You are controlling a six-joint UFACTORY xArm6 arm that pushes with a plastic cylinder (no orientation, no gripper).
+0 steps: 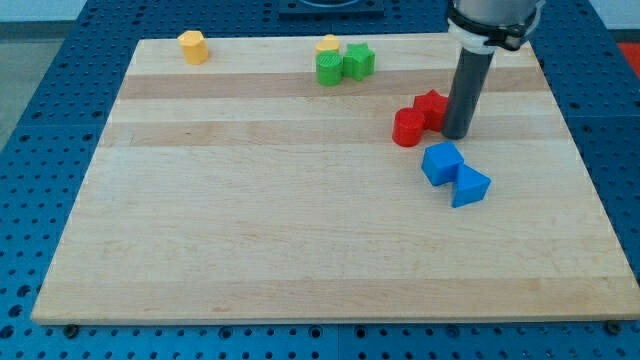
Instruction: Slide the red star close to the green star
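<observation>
my tip point(458, 134), no gripper to open or close, touches the red star point(432, 106) at frame right; the red cylinder point(407, 128) could get swept along toward the green star point(359, 61) at upper centre.

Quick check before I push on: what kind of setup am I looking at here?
Likely a lab bench: a wooden board on a blue perforated table, small coloured blocks such as the red star, and my tip just right of it.
</observation>
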